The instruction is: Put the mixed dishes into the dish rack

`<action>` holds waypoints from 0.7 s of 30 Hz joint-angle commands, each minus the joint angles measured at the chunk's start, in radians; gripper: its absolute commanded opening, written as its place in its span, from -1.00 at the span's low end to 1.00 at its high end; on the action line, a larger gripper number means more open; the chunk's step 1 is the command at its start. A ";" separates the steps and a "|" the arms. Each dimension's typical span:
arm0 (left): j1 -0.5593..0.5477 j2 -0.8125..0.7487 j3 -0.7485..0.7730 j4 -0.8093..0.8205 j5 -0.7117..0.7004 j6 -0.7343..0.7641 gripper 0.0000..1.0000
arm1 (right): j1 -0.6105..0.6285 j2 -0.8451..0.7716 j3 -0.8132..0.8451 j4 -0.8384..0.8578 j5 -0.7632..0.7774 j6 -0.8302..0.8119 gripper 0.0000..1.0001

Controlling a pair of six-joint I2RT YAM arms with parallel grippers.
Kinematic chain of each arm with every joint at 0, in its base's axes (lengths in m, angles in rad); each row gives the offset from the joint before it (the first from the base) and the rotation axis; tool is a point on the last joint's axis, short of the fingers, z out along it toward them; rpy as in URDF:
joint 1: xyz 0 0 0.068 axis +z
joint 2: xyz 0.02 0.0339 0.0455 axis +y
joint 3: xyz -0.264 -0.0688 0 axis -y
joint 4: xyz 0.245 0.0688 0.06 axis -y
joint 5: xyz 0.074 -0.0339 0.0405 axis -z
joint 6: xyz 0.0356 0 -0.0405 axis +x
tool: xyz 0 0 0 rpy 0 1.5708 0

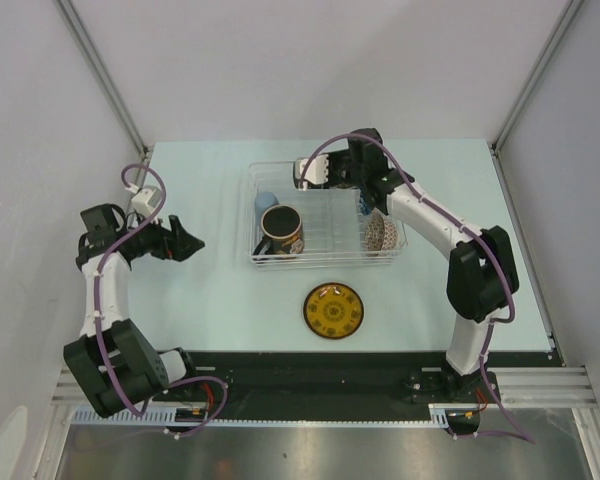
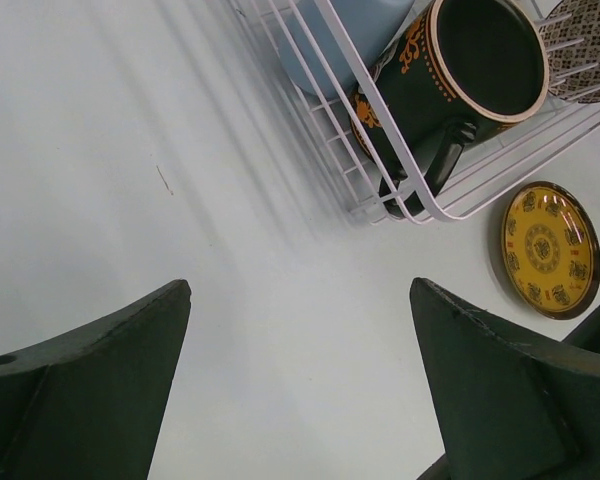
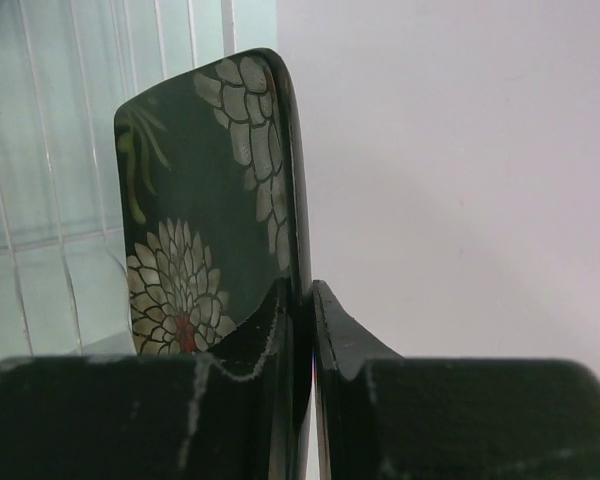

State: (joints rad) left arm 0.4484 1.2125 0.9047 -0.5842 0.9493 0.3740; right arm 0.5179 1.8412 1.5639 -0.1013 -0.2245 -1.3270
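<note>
The right tool was clenched on the black square floral plate, held on edge at the far side of the dish rack. The left tool hung released over the desk, left of the rack.

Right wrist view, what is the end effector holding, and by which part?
The right end effector pinches the black square floral plate by its near rim, with the plate standing on edge.
</note>
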 commanded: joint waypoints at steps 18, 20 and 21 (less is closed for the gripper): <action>0.003 0.021 -0.016 0.064 0.025 -0.023 0.93 | -0.012 0.058 0.133 0.076 -0.067 -0.166 -1.00; 0.006 0.028 -0.016 0.064 0.026 -0.023 0.93 | -0.010 0.050 0.098 0.092 -0.052 -0.153 -1.00; 0.004 0.030 -0.016 0.064 0.026 -0.023 0.93 | -0.012 0.037 0.050 0.132 -0.047 -0.153 -1.00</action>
State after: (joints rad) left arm 0.4484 1.2297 0.8909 -0.5491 0.9493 0.3641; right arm 0.5137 1.9205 1.6375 -0.1699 -0.2951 -1.4166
